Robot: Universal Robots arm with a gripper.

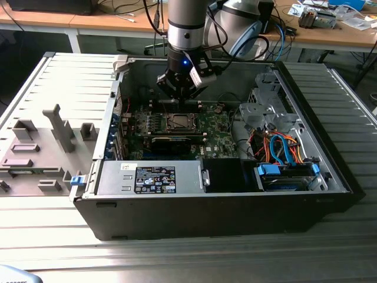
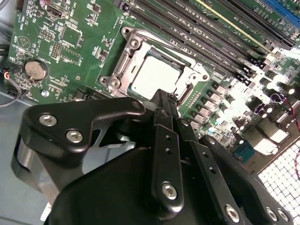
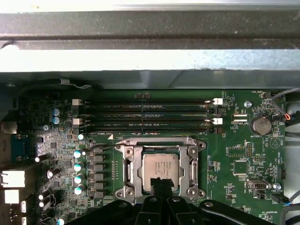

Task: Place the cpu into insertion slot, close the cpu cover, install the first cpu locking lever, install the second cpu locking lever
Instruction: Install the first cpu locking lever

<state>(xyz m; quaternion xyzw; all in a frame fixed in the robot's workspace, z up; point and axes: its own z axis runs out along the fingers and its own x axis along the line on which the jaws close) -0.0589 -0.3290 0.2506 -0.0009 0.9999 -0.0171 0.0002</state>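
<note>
cpu (image 3: 160, 169): silvery square seated in insertion slot (image 3: 128, 169) | cpu cover (image 3: 192, 159) down | hand (image 3: 160, 183) pressed together above it

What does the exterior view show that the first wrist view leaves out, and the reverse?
Exterior view alone: the whole open black computer case on a ribbed metal table, the grey robot arm reaching in, a grey fixture block at the exterior view's left, and blue and orange cables.

First wrist view alone: four long black memory slots and a round silver coin battery.

Both: the green motherboard, the square silvery-grey cpu lying in the metal-rimmed socket, and the black end effector just above it.
</note>
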